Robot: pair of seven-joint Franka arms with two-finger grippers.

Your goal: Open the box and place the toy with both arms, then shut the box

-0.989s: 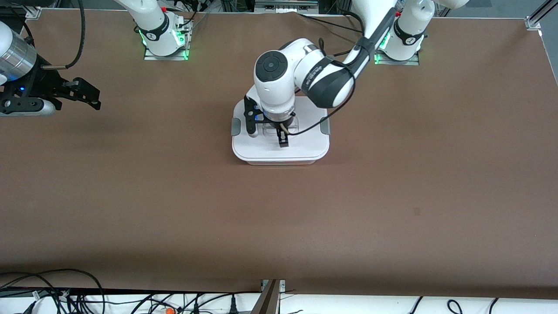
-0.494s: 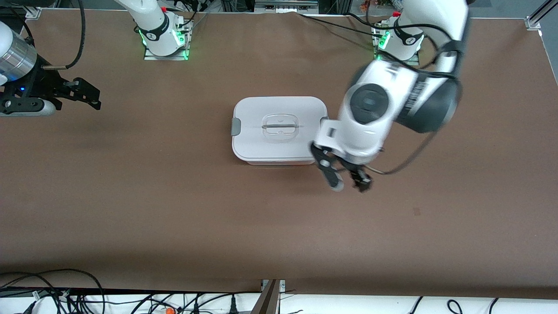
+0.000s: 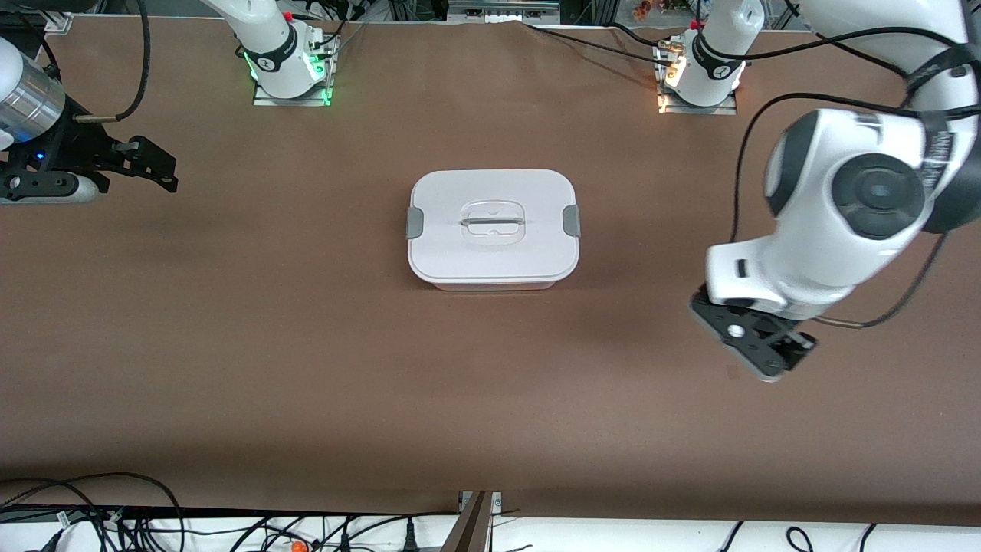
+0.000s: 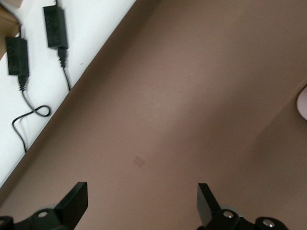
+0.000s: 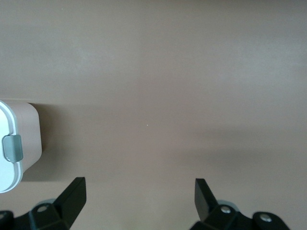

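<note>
The box (image 3: 493,228) is sitting flat on the brown tabletop (image 3: 306,345), midway between the two arms' ends, with its white lid (image 3: 493,253) lying closed on top. Grey clips are showing at both short ends of the lid, and a recessed handle (image 3: 492,222) is lying across its middle. A thin strip of pinkish tub wall is peeking out under the lid's edge nearest the front camera. The toy is not showing anywhere.

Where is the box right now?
The box sits closed mid-table in the front view, between the two arms' ends, with neither gripper over it.
</note>
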